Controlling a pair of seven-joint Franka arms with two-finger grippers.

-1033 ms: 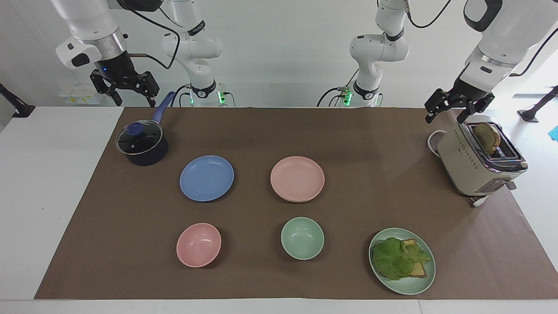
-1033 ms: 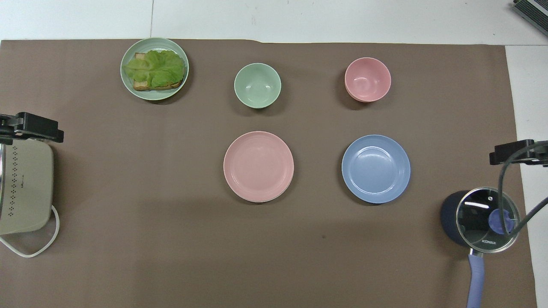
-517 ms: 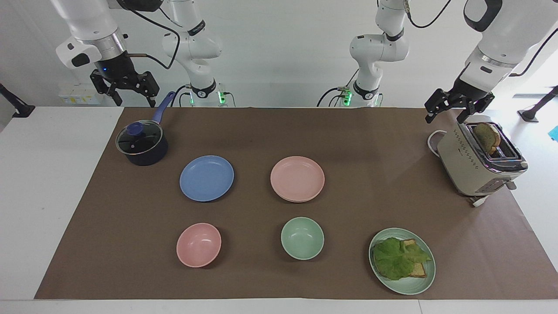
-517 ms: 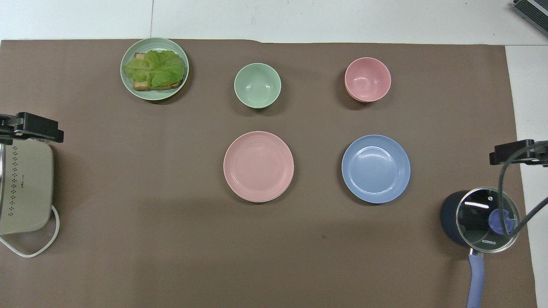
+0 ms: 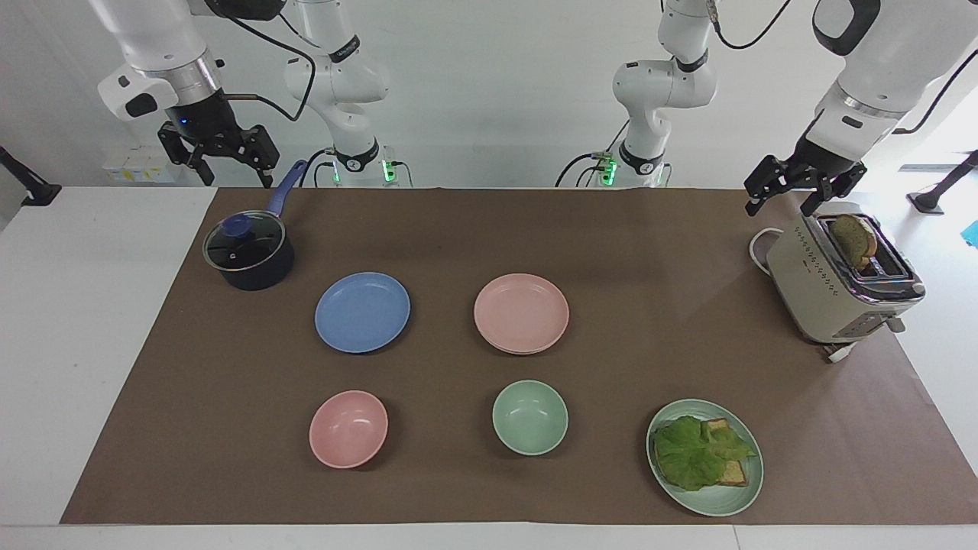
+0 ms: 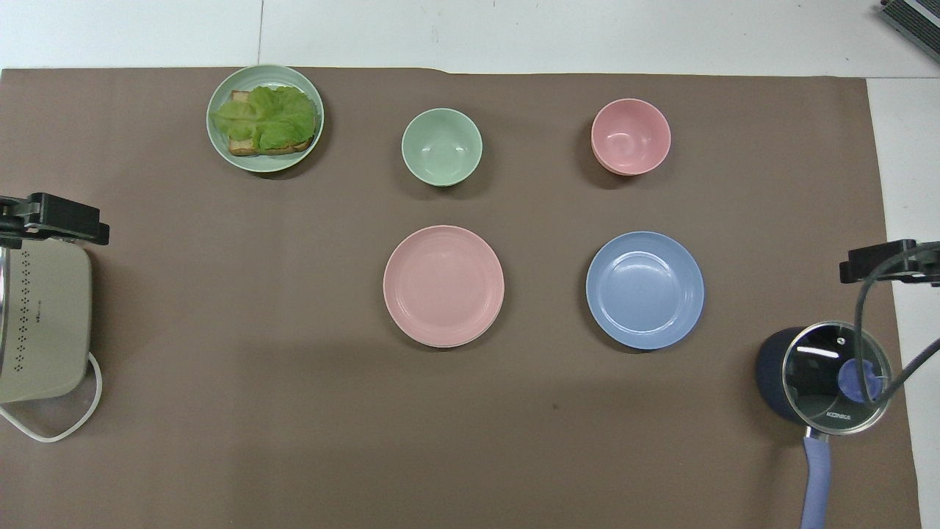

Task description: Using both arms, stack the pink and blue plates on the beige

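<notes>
The pale pink plate (image 5: 521,313) (image 6: 443,285) lies mid-table, and a thin second rim shows under its edge; what that is I cannot tell. Beside it, toward the right arm's end, lies the blue plate (image 5: 362,312) (image 6: 645,289). A beige plate as such is hidden. My right gripper (image 5: 233,177) hangs open and empty in the air above the table. My left gripper (image 5: 779,208) hangs open and empty over the toaster's end. Only a black part of each shows in the overhead view: the left gripper (image 6: 55,219) and the right gripper (image 6: 885,262).
A dark lidded pot (image 5: 248,250) with a blue handle stands near the right arm. A beige toaster (image 5: 840,286) holding toast stands at the left arm's end. Farther from the robots sit a pink bowl (image 5: 348,428), a green bowl (image 5: 529,417) and a green plate (image 5: 745,496) with lettuce and toast.
</notes>
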